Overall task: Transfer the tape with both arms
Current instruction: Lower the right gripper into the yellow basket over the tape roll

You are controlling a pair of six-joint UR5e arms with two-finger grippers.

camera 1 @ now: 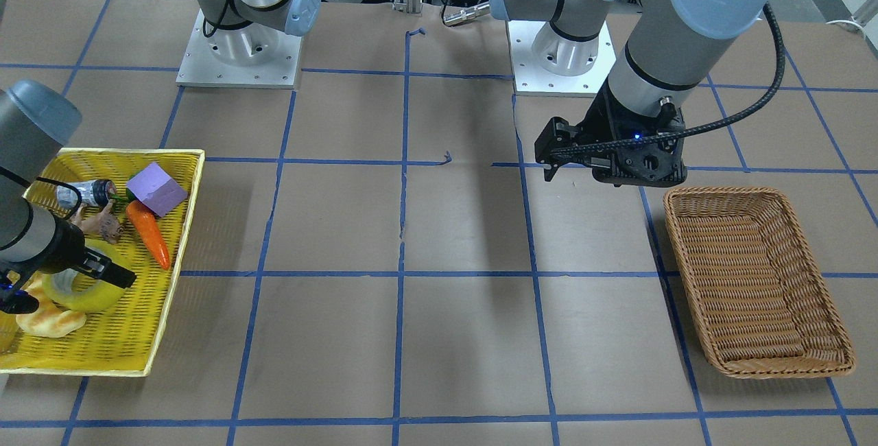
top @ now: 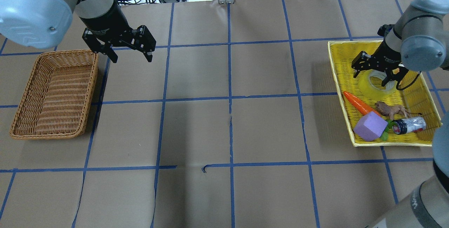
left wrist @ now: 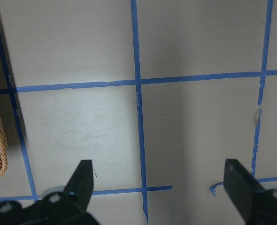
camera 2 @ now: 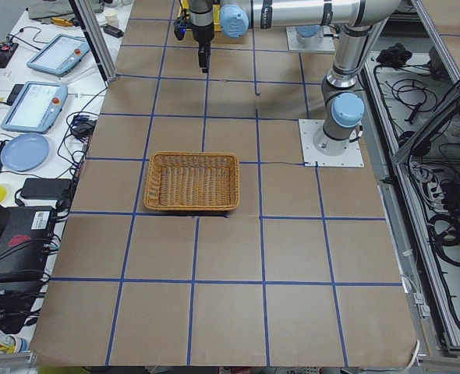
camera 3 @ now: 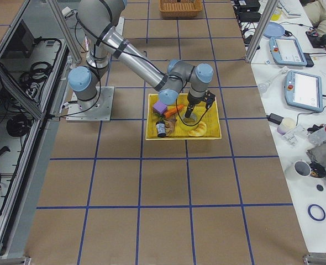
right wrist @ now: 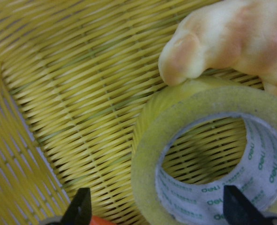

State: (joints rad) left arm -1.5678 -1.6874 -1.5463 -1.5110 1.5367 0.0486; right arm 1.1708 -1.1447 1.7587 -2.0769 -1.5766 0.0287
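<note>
Right wrist-mounted view: tape [right wrist: 145, 164] lies flat, translucent yellow.

The translucent yellow tape [top: 367, 87], pale-cored, lies flat toward 12 o'clock in the tray [top: 342, 66] seen from overhead, touching a croissant [right wrist: 232, 37]. The right gripper [top: 377, 80] hangs spread above it; the left gripper [top: 132, 59], spread, hovers at the basket's [top: 52, 53] 2 o'clock.

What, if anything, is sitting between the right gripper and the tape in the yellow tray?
Nothing visible. The right gripper hangs open directly over the tape, one finger outside the roll, the other over its core. The croissant rests against the roll's rim, away from both fingers.
</note>
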